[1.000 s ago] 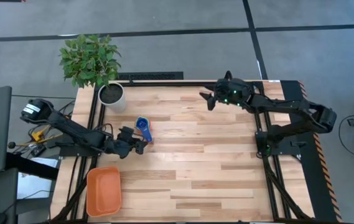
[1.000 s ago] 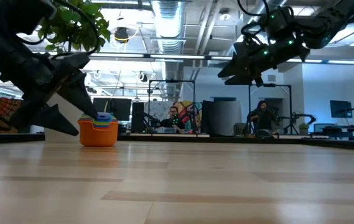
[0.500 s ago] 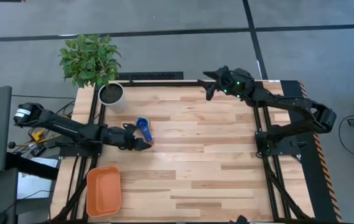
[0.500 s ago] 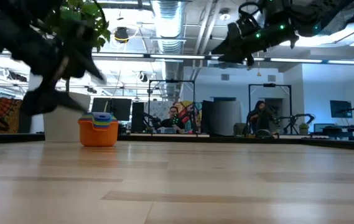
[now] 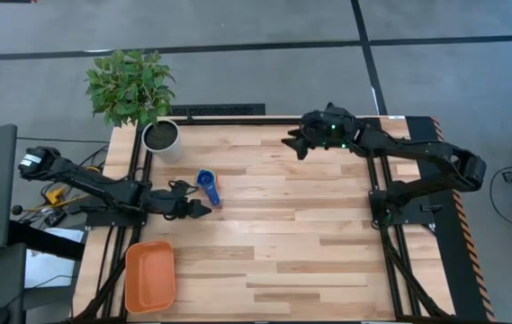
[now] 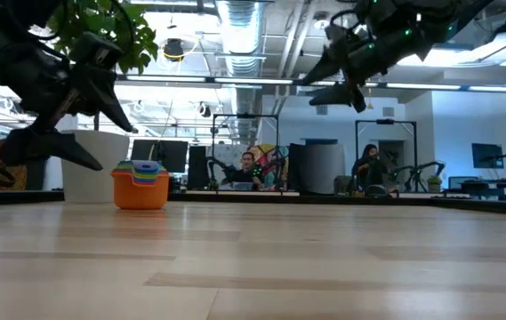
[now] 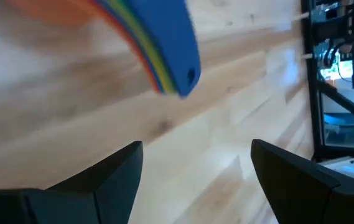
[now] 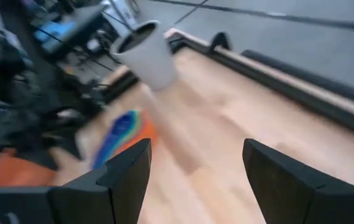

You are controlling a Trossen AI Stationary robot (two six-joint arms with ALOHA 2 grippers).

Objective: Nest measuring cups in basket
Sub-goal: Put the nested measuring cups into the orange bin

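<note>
The measuring cups (image 5: 207, 184) stand nested in one stack on the bare wood, left of the table's middle. In the low view the orange cup is at the bottom of the stack (image 6: 140, 187). Their handles (image 7: 170, 43), blue on top, lie fanned one over another. My left gripper (image 5: 198, 209) hovers open just near-left of the stack, its fingers (image 7: 105, 180) wide apart with nothing between them. My right gripper (image 5: 293, 144) hangs open high over the far middle of the table. The orange basket (image 5: 150, 275) lies at the near left corner.
A white pot (image 5: 161, 137) with a green plant stands at the far left corner, beyond the cups. The wood between the stack and the basket is bare. In the low view, people sit at desks in the room behind the table.
My left gripper has risen a little beside the stack and rolled about its own axis, staying open. My right gripper has gone up over the far side and turned, also open. The cup stack has stayed where it was.
</note>
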